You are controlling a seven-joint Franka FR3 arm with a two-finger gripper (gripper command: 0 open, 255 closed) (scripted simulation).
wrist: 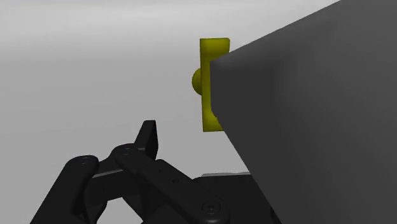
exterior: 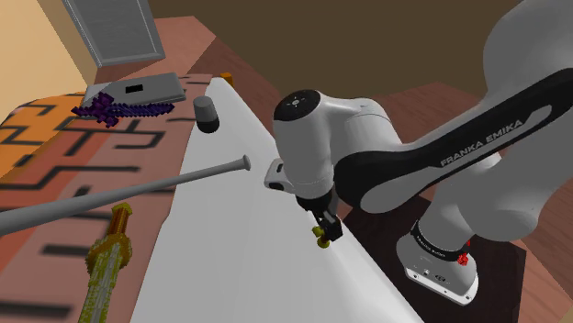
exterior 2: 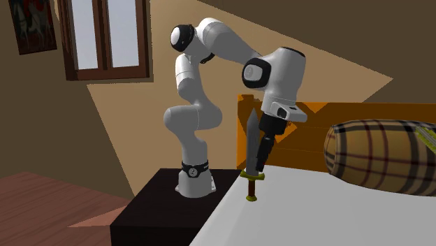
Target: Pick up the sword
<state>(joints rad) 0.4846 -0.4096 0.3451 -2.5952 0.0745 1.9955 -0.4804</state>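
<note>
The sword [exterior 2: 251,143] has a grey blade, a yellow crossguard and a dark grip. It stands upright with the blade pointing up and its pommel just over the white bed surface [exterior 2: 314,210]. My gripper [exterior 2: 256,165] is open beside the blade right above the crossguard. In the shoulder view the gripper [exterior: 323,229] hangs over the bed's near edge with the sword's yellow end [exterior: 320,244] below it. In the wrist view the broad grey blade [wrist: 305,108] and yellow crossguard [wrist: 213,83] lie close beside one black finger [wrist: 150,135]; the other finger is hidden.
A long grey rod with a flat head [exterior: 138,190], a gold blocky sword [exterior: 103,266], a purple blocky item [exterior: 115,110], a grey slab [exterior: 138,90] and a dark cylinder [exterior: 206,115] lie further along the bed. A plaid bolster [exterior 2: 377,157] rests against an orange headboard [exterior 2: 349,115].
</note>
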